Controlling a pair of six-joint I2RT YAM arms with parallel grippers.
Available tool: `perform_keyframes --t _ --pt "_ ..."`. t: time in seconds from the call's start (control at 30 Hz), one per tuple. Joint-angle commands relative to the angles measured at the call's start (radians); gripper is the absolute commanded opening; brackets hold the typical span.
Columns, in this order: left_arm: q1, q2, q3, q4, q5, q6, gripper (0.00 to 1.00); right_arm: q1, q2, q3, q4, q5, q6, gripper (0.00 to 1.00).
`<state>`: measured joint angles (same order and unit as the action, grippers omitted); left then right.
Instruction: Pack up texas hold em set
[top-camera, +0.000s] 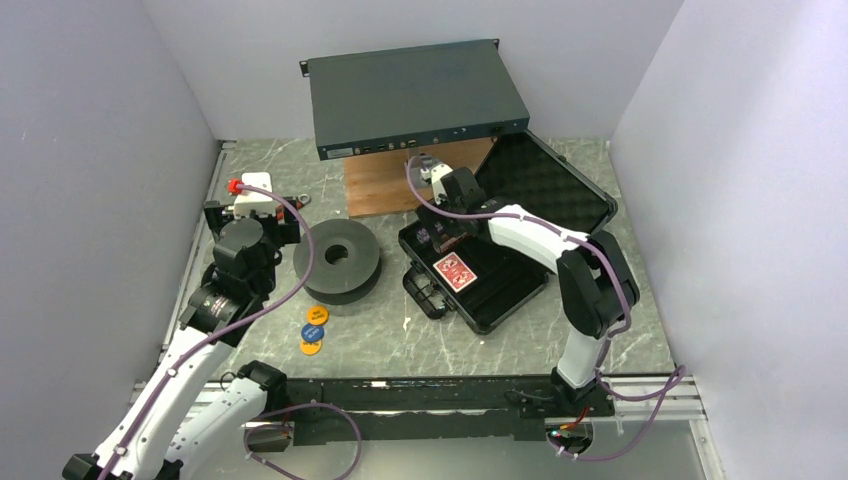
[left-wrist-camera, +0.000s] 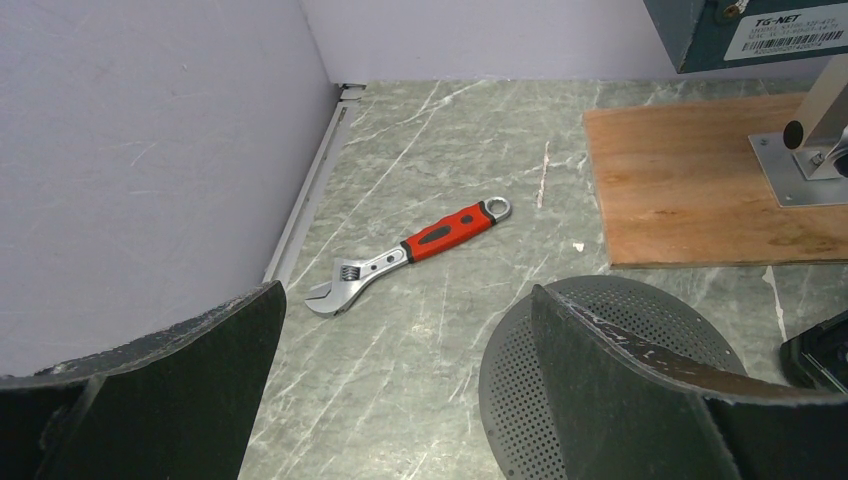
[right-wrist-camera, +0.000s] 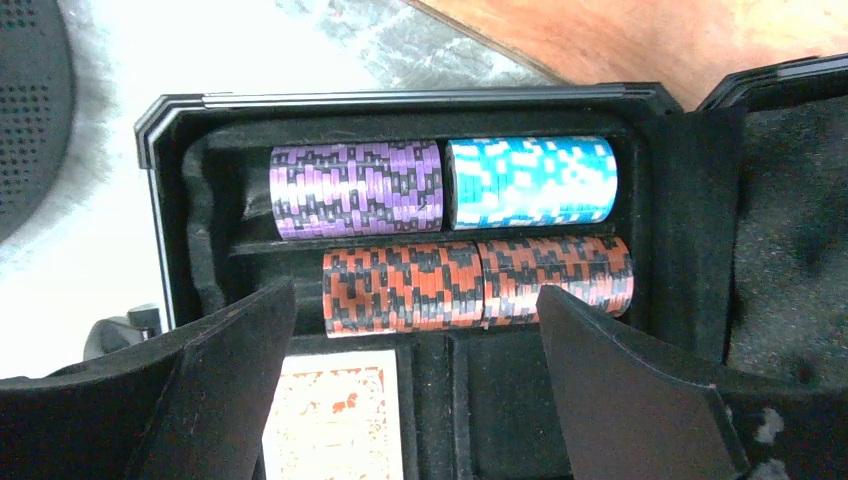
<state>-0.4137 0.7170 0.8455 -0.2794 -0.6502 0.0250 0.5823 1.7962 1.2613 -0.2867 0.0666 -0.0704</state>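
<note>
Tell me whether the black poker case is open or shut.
Open. The case has its lid swung back, foam lining up, and the chip stacks and card deck lie exposed.

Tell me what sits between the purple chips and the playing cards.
Orange-and-black chips lie between the purple chips and the cards, shown by the right wrist view.

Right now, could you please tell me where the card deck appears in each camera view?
Top external: the card deck lies in the open case, right of centre.
Left wrist: not in it.
Right wrist: at the bottom edge, left of centre, below the orange-and-black chips.
Shared landmark: the wooden board, which is also in the left wrist and right wrist views.
</note>
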Motion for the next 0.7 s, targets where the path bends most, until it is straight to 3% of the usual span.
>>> perform_keyframes --t 0.0,0.33,0.67 --pt "0.004 -0.008 0.032 0.011 0.015 0.003 0.99 0.019 -0.094 0.037 0.018 -0.015 0.036 0.92" --pt "0.004 -0.017 0.032 0.012 0.012 0.006 0.99 0.101 -0.141 -0.003 0.023 -0.053 0.110 0.82" --pt "0.004 -0.033 0.029 0.013 0.009 0.010 0.99 0.120 -0.076 -0.009 0.020 -0.051 0.204 0.25"
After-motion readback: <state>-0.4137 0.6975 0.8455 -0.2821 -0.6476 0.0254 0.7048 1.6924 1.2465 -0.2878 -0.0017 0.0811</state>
